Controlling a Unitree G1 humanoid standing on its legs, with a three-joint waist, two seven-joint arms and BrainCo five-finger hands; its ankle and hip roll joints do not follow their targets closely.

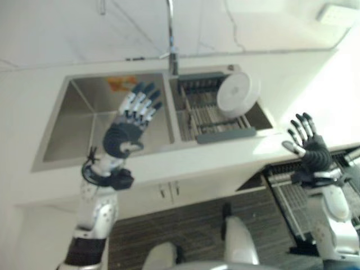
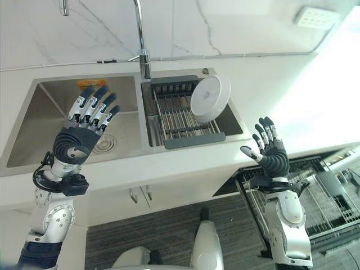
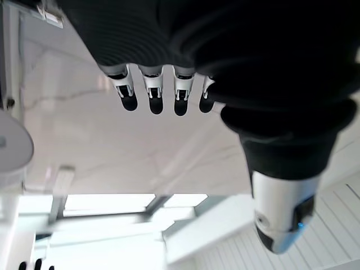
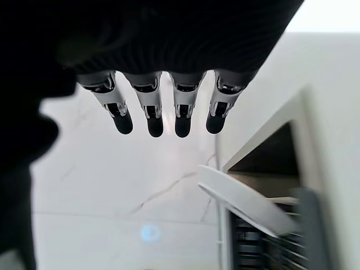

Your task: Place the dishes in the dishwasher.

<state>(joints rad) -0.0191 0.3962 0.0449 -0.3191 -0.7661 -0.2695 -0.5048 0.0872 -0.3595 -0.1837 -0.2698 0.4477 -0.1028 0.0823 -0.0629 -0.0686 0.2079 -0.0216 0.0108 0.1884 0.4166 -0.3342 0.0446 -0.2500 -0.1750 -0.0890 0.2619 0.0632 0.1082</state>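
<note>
Both hands empty — left hand (image 2: 84, 121) | right hand (image 2: 271, 151) | plate (image 2: 209, 98) in rack (image 2: 185, 124)

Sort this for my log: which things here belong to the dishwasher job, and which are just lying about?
Job: white plate leaning in the drying rack; open dishwasher rack; left hand; right hand.
Lying about: tap; orange item in left basin.

A double sink (image 2: 22, 143) is set into the bench (image 2: 264, 93), its tap (image 2: 142, 39) at 12 o'clock between the basins. In the right basin sits a rack (image 2: 180, 121), a plate (image 2: 209, 97) leaning at its 2 o'clock corner. The dishwasher rack (image 2: 332, 202) lies below the bench at 4 o'clock.
</note>
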